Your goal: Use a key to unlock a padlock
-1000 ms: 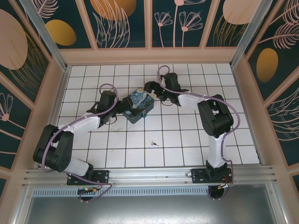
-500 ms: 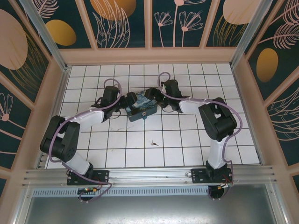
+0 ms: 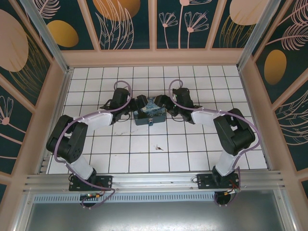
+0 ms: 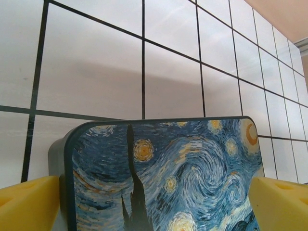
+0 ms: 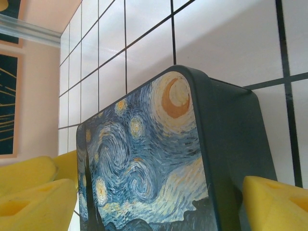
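A dark-blue swirl-painted box (image 3: 150,111) sits mid-table. The tiny padlock (image 3: 150,121) hangs at its near face. The small key (image 3: 158,147) lies alone on a tile nearer the arms. My left gripper (image 3: 141,105) reaches in from the left. Its yellow fingers (image 4: 29,204) stand at full width on either side of the box lid (image 4: 163,168). My right gripper (image 3: 161,103) comes from the right. Its yellow fingers (image 5: 276,204) stand wide open at the box.
The white tiled floor (image 3: 192,144) is walled by a wooden frame (image 3: 154,57) at the back and both sides. An aluminium rail (image 3: 154,180) runs along the near edge by the arm bases. Bare tiles lie around the key.
Both grippers have shifted right with the box. The box has turned from skewed to square with the tile lines and shifted slightly right. The key has not moved.
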You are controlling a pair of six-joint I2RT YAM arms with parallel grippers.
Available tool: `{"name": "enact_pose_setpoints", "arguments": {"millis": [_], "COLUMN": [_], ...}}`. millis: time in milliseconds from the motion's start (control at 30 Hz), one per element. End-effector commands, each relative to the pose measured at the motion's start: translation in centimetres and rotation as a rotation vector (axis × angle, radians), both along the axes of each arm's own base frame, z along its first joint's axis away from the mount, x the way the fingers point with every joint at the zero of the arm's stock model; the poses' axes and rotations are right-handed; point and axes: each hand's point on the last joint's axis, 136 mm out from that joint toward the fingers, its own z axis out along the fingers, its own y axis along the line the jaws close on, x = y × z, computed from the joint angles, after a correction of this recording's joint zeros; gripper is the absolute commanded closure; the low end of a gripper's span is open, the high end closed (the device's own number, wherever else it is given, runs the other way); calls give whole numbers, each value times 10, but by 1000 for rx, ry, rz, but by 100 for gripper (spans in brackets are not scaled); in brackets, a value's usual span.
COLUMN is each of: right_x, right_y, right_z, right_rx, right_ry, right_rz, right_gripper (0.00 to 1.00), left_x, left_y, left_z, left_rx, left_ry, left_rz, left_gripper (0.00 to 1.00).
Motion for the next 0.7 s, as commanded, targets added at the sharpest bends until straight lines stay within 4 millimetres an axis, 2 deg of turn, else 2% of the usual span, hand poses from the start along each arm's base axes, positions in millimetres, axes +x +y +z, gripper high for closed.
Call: {"name": "enact_pose_setpoints", "arguments": {"millis": [0,133,200,333,367,533,667], "right_x": [-2,-2,0,-1,-2,-23,-55], "right_y": [4,-4,-16,-44,-51,-79,-86], "right_z": [20,16,16,22,26,41,48], "right_rx": [29,-20,-67,-139,-151,-181,-184], "right_ry": [-49,-47,-53,-74,-80,-113,-127], "right_rz": [4,-26,-68,-158,-181,-217,-177], "right_gripper": [11,7,1,1,1,1,3], "left_x": [4,6,8,10,16,19,16], "left_y": [-23,-22,-19,-10,-9,7,27], "left_z": [13,14,13,14,27,50,72], "left_rx": [-62,-50,-24,54,63,112,92], "left_ry": [-30,-40,-47,-69,-99,-150,-184], "left_rz": [-44,-42,-35,-25,-18,14,63], "left_gripper": [1,1,1,1,1,1,1]}}
